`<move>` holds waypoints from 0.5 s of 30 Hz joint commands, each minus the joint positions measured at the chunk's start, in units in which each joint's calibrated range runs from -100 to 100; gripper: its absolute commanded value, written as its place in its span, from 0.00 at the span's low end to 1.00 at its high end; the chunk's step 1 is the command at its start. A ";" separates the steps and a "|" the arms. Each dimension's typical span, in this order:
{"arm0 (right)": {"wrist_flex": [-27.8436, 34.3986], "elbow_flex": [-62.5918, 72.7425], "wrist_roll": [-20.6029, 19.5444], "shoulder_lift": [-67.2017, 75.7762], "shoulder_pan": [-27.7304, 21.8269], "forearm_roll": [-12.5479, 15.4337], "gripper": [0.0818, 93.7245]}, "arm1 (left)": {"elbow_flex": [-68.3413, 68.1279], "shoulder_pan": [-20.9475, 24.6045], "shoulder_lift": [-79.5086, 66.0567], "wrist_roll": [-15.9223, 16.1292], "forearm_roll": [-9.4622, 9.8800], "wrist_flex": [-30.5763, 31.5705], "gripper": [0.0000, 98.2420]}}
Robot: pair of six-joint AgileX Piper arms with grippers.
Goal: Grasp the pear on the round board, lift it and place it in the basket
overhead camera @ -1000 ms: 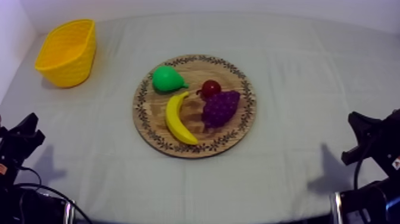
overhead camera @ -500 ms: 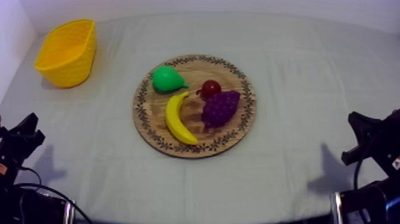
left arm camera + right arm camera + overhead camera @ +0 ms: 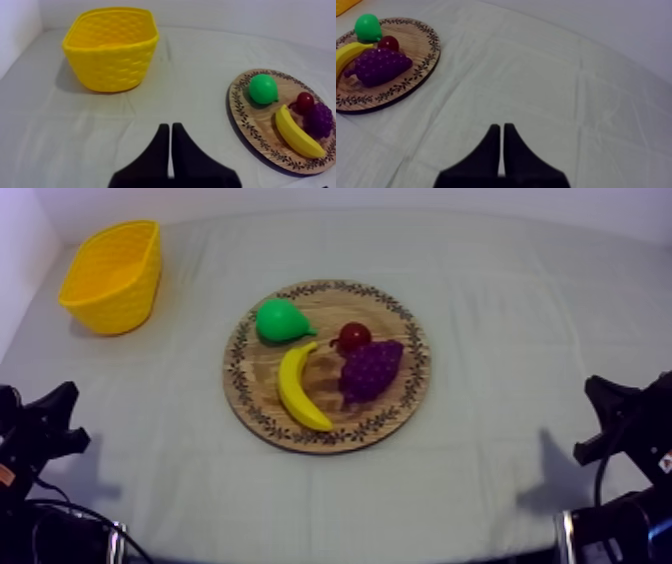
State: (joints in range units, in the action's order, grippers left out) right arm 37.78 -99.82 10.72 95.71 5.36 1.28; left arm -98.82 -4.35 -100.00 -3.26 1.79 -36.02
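From above, the pear [image 3: 280,320] lay at the board's [image 3: 365,420] far left edge, just beside the banana's [image 3: 298,388] tip. The basket [image 3: 112,276] stood well apart at the table's far left corner.

From the left wrist, the left claw [image 3: 170,131] was closed to a narrow wedge, holding nothing, and pointed between basket and board. I judged it should open wide first, then come down on the pear from the board's outer side, clear of the banana.

From the right wrist, the right claw [image 3: 501,129] was likewise closed and empty, well apart from the pear.
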 commanded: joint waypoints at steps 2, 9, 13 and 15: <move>0.04 0.05 -0.02 0.04 0.00 0.01 0.00 | 0.22 -5.01 0.01 -0.12 -0.16 -0.05 0.00; 0.04 0.05 0.00 0.04 0.00 0.01 0.00 | 0.46 -9.55 5.33 -1.07 -2.15 1.14 0.00; 0.04 0.05 0.00 0.04 0.00 0.01 0.00 | 0.62 -10.56 12.04 1.70 -5.37 4.19 0.00; 0.04 0.05 0.00 0.04 0.00 0.01 0.00 | 1.42 -10.91 15.66 2.59 -6.64 5.11 0.00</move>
State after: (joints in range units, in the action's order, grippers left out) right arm 37.78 -99.82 10.72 95.71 5.36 1.28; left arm -97.87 -15.19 -88.13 -2.05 -3.97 -31.57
